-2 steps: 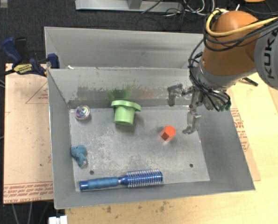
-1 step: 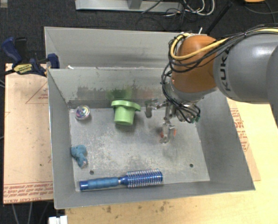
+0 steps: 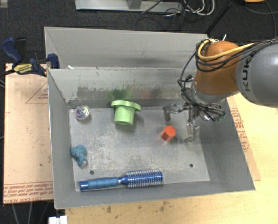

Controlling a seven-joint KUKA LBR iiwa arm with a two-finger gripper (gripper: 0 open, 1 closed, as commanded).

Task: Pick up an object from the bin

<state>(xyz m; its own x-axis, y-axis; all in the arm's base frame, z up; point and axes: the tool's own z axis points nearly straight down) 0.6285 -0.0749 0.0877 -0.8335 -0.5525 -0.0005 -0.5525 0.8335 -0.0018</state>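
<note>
Small orange block (image 3: 167, 133) sits right of centre in the bin (image 3: 129, 150), just left of the gripper (image 3: 180, 122). Fingers are spread with nothing between them. Centre over the block first, then drop straight and close. Green cup (image 3: 125, 112) is well clear.

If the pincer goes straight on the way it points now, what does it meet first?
Probably the bare bin floor beside the orange block; the pincer seems apart from the block, but depth is unclear.

Single overhead cam, angled down on whole bin (image 3: 129, 50), mid range
</note>
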